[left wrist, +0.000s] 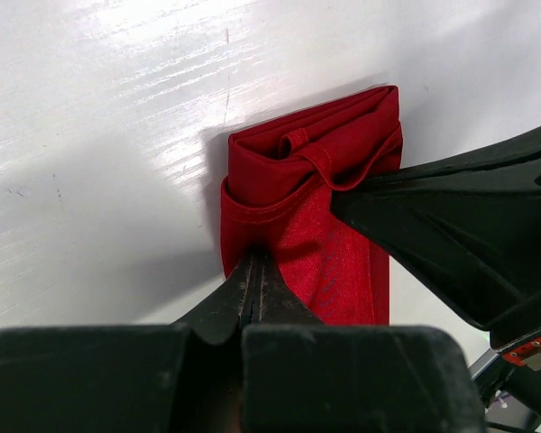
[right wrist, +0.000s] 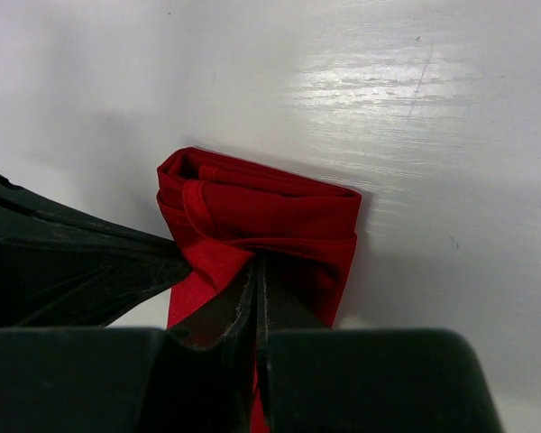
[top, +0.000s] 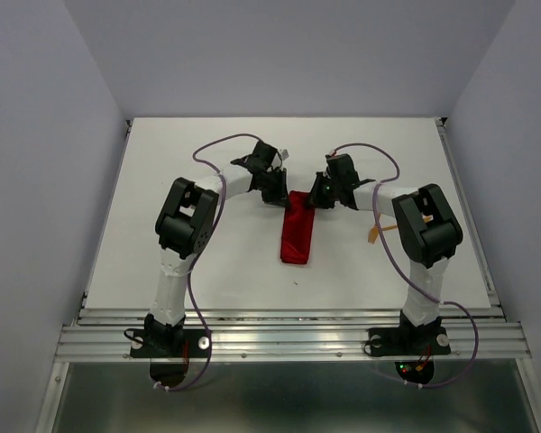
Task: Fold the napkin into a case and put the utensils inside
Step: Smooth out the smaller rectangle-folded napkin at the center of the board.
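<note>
The red napkin lies folded into a narrow strip at the table's middle, long axis running near to far. Its far end is lifted and bunched. My left gripper is shut on the napkin's far left corner. My right gripper is shut on its far right corner. Each wrist view shows the other gripper's black fingers touching the cloth. An orange utensil shows on the table right of the napkin, mostly hidden by the right arm.
The white table has a metal rail along its near edge. Purple cables loop over both arms. Grey walls enclose the table on three sides.
</note>
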Robot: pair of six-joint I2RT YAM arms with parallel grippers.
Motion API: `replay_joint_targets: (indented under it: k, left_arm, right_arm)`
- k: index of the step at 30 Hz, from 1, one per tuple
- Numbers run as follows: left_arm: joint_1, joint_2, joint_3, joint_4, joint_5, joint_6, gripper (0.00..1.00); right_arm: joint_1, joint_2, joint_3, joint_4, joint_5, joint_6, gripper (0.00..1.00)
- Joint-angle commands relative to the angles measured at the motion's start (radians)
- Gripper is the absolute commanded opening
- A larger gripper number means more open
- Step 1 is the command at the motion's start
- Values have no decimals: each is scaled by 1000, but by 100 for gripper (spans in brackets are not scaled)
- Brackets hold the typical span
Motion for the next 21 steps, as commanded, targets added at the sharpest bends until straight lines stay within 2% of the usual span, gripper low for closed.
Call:
replay_joint_targets:
  k: [1, 6, 9, 12, 15, 18, 21]
  left_arm:
    - [-5, -5, 59, -29, -20, 26, 0]
    - [-5, -37, 104, -80, -56, 50, 0]
    - [-5, -80, 131, -123, -105, 66, 0]
    - [-5, -117, 159, -152, -132, 75, 0]
    - [-8, -149, 167, -176, -145, 84, 0]
    - [-22, -179, 148, -193, -168, 87, 0]
    - [-45, -215, 104, -199, -184, 86, 0]
  right_arm:
    - [8, 16, -3, 5, 28, -9, 4]
    - [8, -55, 24, -12, 31, -31, 5]
    - [8, -188, 22, -6, 54, -44, 5]
    - [8, -276, -20, 5, 149, -48, 6]
    - [8, -340, -57, 5, 203, -78, 13]
    - [8, -369, -124, -15, 214, -86, 14]
    - [8, -406, -193, -15, 162, -74, 16]
